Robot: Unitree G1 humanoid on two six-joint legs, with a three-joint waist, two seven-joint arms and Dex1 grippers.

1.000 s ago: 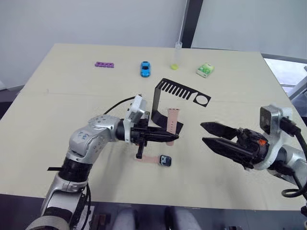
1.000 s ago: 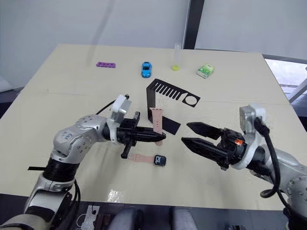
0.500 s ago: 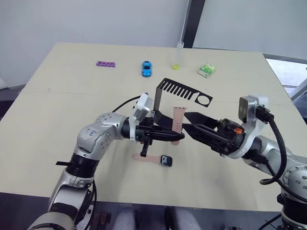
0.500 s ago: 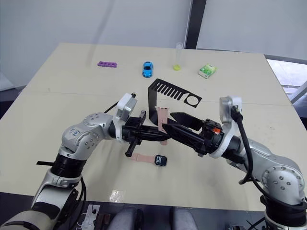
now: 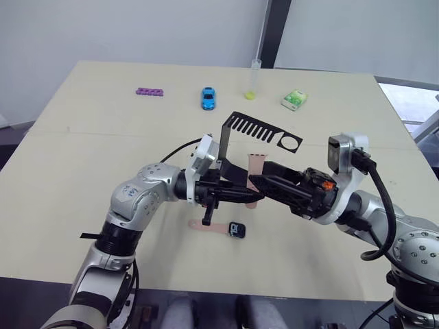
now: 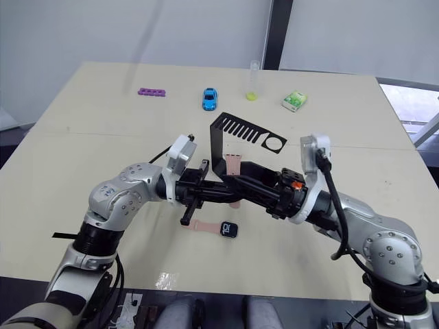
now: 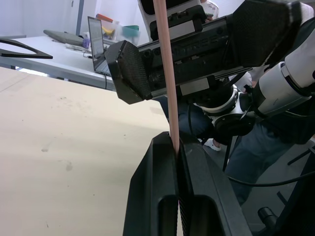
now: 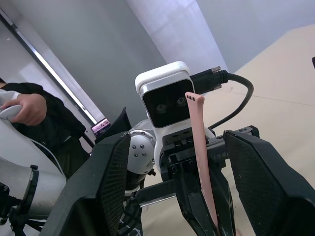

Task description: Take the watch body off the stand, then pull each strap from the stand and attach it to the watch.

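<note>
Left eye view: right gripper (image 5: 255, 182), jaws spread, is around left gripper's (image 5: 248, 197) pinched strap (image 5: 253, 171).

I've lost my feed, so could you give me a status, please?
Left hand shut on strap. Right hand open around it. Watch body on table, one strap attached.

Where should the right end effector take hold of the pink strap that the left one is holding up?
Grip the strap on its free upper length, above where the left end effector pinches its lower end. The band stands upright, with its flat faces turned toward the open fingers of the right end effector on either side. Probably best to close on those faces, well clear of the left fingertips.
</note>
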